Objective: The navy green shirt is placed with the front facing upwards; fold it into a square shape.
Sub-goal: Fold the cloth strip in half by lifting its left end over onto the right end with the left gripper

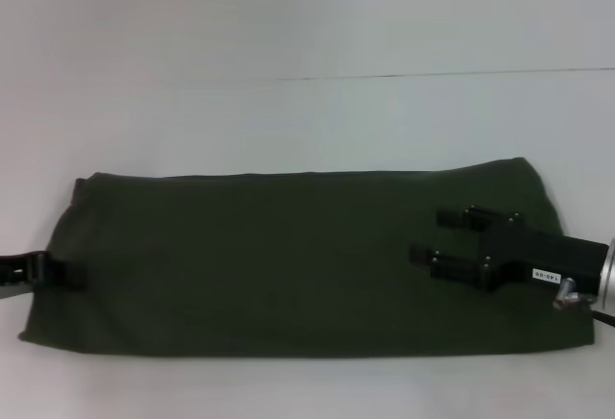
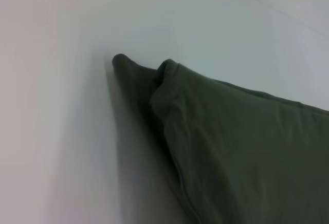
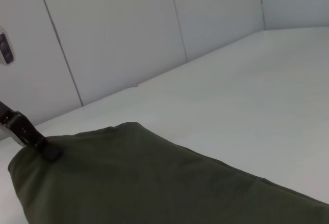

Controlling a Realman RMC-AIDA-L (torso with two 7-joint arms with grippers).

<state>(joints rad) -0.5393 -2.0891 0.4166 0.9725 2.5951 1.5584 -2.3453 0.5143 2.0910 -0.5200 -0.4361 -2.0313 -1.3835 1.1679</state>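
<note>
Right gripper (image 1: 426, 236): over the right part of the shirt in the head view, its two black fingers (image 1: 459, 217) pointing toward the shirt's middle and held well apart from each other, with green cloth showing between them. Whether the tips touch the cloth cannot be told.

Left gripper (image 1: 53, 270): at the shirt's left edge, roughly halfway along that edge. Only a small black part shows beside the cloth in the head view; the right wrist view shows the same black piece (image 3: 32, 137) meeting the far end of the shirt. Whether its fingers are spread or pinching the cloth cannot be told.

Navy green shirt (image 1: 288, 260): folded into one long dark olive band lying flat across the near half of the desk, its long sides running left to right. Plain green cloth faces up. The left and right ends are about equally wide, each slanting out to a pointed front corner. In the left wrist view the near end (image 2: 164, 75) shows two bunched folds of cloth, one layer lying over another, with a stitched hem along the edge.

Desk (image 1: 307, 121): white, bare behind the shirt, with a thin dark seam running across its far part. The shirt's front edge lies close to the desk's near edge.

Wall (image 3: 118, 29): pale panels with vertical joins rising behind the desk's far edge in the right wrist view.
</note>
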